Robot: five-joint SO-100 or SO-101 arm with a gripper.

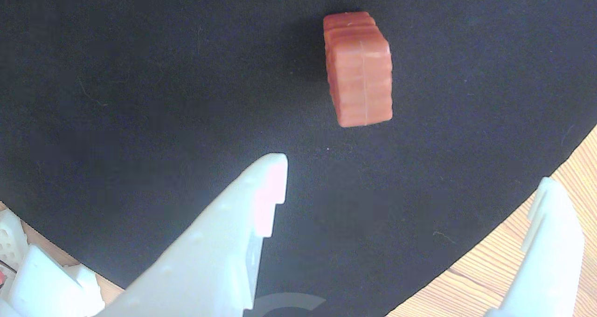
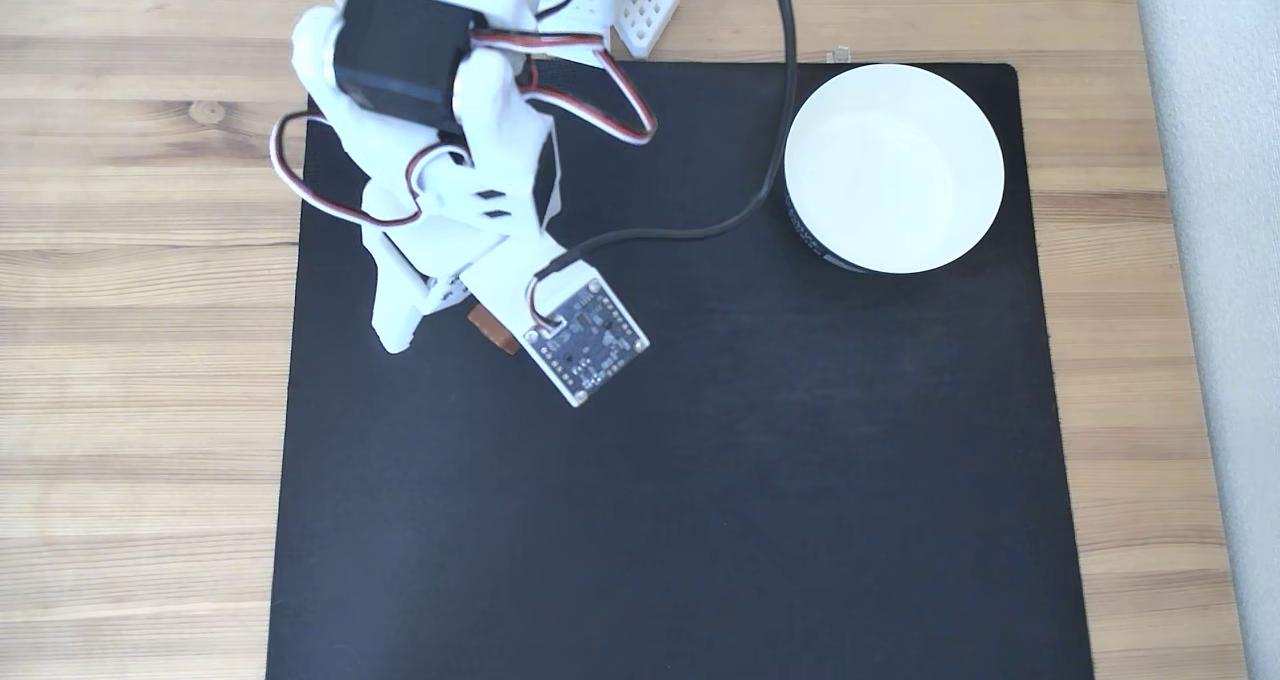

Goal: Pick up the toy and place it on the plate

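Note:
The toy (image 1: 359, 70), a reddish-brown grooved block, stands on the black mat in the upper middle of the wrist view. My gripper (image 1: 410, 177) is open, its two white fingers spread wide. The block lies beyond the fingertips, apart from both and roughly in line with the gap. In the fixed view a brown sliver of the toy (image 2: 490, 328) peeks out from under the wrist camera board, with one white finger (image 2: 395, 320) just left of it. The plate (image 2: 893, 165), a round white dish with a dark side band, sits empty at the mat's upper right corner.
A black mat (image 2: 650, 510) covers most of the wooden table (image 2: 140, 360). The arm's base and wires stand at the top left, and a black cable (image 2: 700, 230) trails across the mat toward the plate. The mat's edge (image 1: 513, 214) runs close under the right finger.

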